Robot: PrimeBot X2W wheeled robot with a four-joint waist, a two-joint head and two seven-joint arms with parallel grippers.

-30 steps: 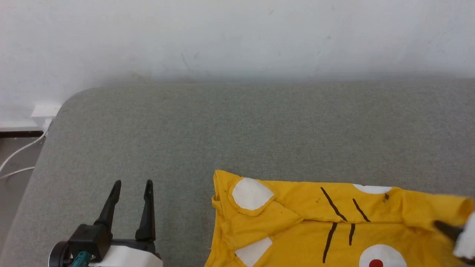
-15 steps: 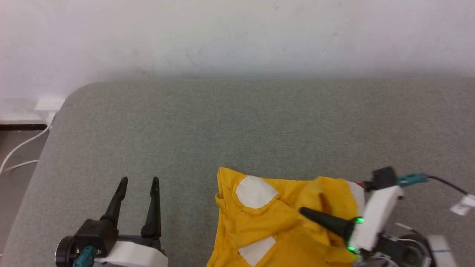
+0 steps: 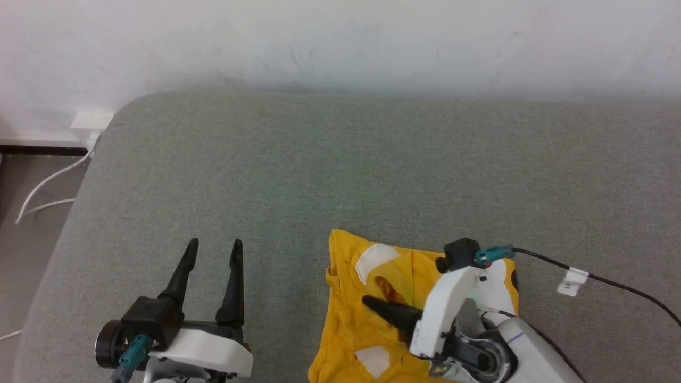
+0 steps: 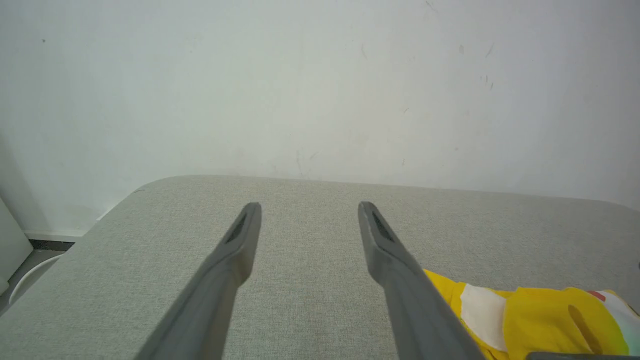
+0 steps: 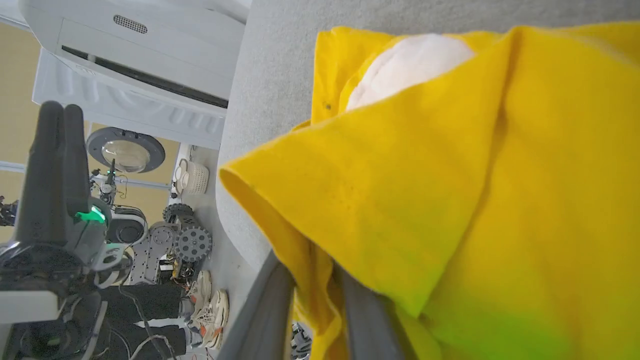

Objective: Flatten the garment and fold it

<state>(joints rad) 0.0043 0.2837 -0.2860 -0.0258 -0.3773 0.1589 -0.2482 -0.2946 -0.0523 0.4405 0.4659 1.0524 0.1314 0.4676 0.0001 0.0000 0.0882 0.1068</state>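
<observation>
A pale, scuffed wall stands along the far side, and a wide grey padded surface spreads out from it toward the robot, rounded off at its far left corner. The garment, bright yellow with white patches, lies bunched and partly doubled over on the near part of this surface, a little right of the middle. Its left edge runs ragged and its right side is hidden under the right arm. The right gripper lies over the cloth with its dark fingers pointing left. In the right wrist view the jaws stand only narrowly apart with a fold of the yellow fabric pinched between them and more cloth draped over the top. The left gripper hovers over bare grey padding near the left, well apart from the shirt. Its two fingers are spread wide, hold nothing and point toward the wall. A black cable trails right from the right wrist, carrying a small white tag. On the far left a white socket sits low on the wall, with thin white cords running down to the floor.
</observation>
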